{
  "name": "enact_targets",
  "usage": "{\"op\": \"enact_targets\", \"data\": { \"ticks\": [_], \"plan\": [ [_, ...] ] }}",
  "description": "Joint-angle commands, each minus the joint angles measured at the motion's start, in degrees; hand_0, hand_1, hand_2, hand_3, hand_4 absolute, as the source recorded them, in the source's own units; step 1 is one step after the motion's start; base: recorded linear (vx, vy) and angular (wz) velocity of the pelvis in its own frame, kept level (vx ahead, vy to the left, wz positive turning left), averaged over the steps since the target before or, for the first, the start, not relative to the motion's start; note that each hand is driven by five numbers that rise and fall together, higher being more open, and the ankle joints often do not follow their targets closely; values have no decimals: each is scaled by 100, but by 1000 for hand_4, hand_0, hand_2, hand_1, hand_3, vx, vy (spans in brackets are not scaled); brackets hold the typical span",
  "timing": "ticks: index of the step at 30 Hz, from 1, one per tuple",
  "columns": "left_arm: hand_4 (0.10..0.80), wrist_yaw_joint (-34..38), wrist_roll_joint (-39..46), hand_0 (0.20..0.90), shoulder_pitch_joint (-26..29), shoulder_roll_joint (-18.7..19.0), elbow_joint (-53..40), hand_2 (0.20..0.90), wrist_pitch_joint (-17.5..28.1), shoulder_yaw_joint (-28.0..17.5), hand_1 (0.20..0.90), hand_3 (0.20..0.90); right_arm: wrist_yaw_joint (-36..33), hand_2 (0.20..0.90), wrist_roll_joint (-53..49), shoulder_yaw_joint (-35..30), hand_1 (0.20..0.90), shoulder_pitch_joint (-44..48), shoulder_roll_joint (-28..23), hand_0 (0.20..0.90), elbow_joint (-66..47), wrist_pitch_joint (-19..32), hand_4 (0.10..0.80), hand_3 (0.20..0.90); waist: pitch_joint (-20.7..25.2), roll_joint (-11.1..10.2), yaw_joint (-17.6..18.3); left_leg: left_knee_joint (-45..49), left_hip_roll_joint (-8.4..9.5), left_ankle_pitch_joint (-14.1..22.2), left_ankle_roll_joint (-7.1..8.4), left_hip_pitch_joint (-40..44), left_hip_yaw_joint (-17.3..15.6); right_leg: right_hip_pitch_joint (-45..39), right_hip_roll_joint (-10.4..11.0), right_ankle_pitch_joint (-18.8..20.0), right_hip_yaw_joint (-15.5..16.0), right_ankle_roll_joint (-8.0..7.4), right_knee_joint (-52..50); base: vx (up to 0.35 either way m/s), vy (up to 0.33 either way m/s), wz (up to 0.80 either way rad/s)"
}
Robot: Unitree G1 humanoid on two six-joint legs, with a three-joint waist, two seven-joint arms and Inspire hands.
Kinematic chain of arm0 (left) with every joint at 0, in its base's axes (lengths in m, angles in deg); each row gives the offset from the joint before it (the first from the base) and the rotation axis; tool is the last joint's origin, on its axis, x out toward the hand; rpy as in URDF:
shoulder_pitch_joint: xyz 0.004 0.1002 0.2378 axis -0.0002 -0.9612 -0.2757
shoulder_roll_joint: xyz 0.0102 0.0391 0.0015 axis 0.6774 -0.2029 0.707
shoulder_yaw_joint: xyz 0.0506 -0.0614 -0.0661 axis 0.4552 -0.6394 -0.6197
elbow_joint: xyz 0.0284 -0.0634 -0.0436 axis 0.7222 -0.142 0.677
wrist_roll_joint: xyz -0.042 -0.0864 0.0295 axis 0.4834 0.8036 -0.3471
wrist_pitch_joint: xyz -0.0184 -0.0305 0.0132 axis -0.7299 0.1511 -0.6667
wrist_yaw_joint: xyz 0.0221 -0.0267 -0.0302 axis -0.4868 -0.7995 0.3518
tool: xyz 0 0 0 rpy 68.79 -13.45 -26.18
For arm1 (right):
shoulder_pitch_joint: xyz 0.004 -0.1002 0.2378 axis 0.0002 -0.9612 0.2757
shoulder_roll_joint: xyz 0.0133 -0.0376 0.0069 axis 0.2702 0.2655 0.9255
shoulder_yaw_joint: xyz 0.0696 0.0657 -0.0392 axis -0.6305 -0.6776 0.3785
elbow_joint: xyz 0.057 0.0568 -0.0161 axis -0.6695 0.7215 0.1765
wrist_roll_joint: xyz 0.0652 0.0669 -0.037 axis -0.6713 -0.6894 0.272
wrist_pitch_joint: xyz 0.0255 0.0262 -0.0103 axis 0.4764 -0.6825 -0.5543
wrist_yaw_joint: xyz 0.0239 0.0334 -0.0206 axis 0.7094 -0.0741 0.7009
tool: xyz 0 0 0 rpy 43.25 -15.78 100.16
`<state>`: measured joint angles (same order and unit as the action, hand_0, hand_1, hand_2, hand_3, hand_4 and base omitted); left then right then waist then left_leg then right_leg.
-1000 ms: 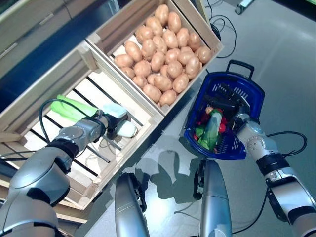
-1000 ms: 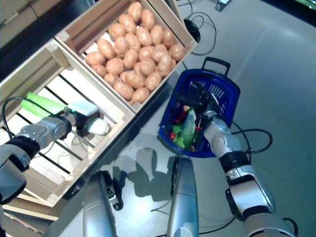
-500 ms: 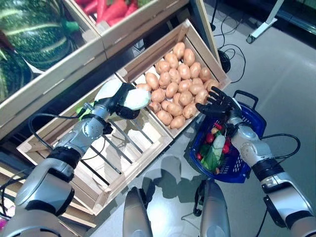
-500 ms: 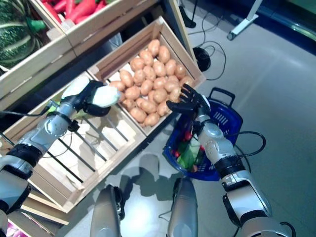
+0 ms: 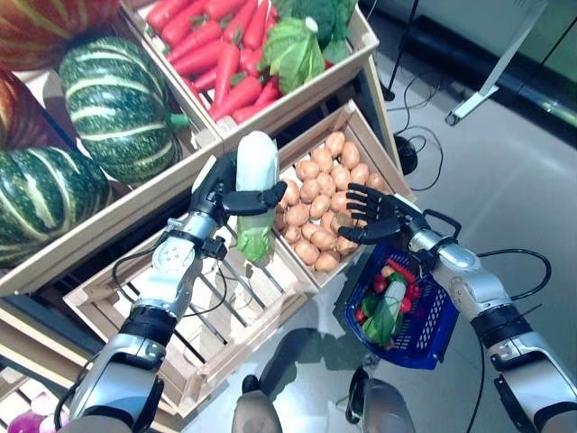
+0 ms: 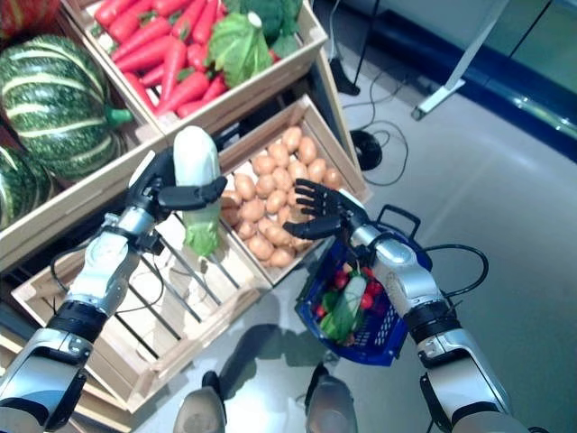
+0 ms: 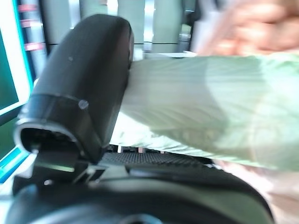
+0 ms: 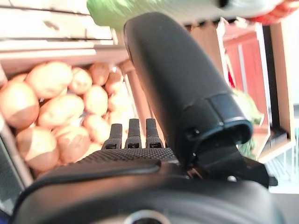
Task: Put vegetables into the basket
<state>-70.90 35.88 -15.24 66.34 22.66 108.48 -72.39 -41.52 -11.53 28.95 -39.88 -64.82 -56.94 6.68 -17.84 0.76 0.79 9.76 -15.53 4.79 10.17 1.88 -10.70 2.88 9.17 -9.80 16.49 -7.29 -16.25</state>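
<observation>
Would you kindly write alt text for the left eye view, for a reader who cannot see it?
The robot's left hand holds a pale green-and-white cabbage above a slatted wooden crate. Its open right hand hovers over a crate of potatoes, with a blue basket of vegetables below it. Pumpkins and carrots fill the upper shelf.

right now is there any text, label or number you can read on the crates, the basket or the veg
None. No readable text shows in any view.
Crates: bare wood, no labels or price signs.
Basket: plain blue plastic, no print showing.
Cabbage in the left hand: no sticker.
Right hand, open over the potatoes: no markings visible.
</observation>
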Motion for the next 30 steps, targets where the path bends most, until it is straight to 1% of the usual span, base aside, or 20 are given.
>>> {"op": "enact_targets", "data": {
  "ticks": [1, 6, 9, 18, 21, 30],
  "plan": [
    [400, -151, 643, 300, -302, -151, -424, 300, 302, -75, 300, 300, 713, 900, 8, 211, 900, -168, 213, 900, -70, 90, 800, 900, 1626, -293, -101, -626, 459, -480, -302, -167, -20, -531, 238, 637, -140, -96, 1087, 31, 13, -11],
    [400, -100, 676, 300, -403, -301, -550, 300, 322, -71, 300, 300, 1315, 900, 298, 403, 900, -225, 115, 900, -334, -262, 800, 900, 1723, -314, -72, -1202, 509, -662, -285, 100, -44, -750, 196, 891, -162, -169, 1587, 14, 5, -7],
    [400, -92, 733, 300, -377, -338, -588, 300, 278, -21, 300, 300, 1530, 900, 40, 503, 900, -113, 35, 900, -383, -450, 800, 900, 1783, -338, -56, -1401, 532, -703, -279, 198, -44, -849, 171, 1029, -161, -195, 1837, 35, -10, 4],
    [400, -329, 931, 300, -410, -474, -564, 300, 147, 152, 300, 300, 1835, 900, -327, 645, 900, 107, 247, 900, -646, -721, 800, 900, 1832, -336, -33, -1476, 561, -643, -301, 251, 21, -880, 108, 1091, -247, -185, 1975, 8, -5, 3],
    [400, -406, 1023, 300, -469, -570, -620, 300, 96, 193, 300, 300, 2051, 900, -505, 770, 900, 183, 304, 900, -765, -953, 800, 900, 1854, -334, -32, -1476, 547, -629, -296, 283, 10, -905, 86, 1102, -281, -175, 2029, 47, -26, -1],
    [400, -564, 1016, 300, -516, -709, -828, 300, 48, 487, 300, 300, 1595, 900, -679, 886, 900, 412, 527, 900, -865, -1123, 800, 900, 1860, -322, -58, -1476, 523, -618, -291, 313, 38, -950, 40, 1100, -368, -156, 2078, 25, -17, 0]
  ]
}}
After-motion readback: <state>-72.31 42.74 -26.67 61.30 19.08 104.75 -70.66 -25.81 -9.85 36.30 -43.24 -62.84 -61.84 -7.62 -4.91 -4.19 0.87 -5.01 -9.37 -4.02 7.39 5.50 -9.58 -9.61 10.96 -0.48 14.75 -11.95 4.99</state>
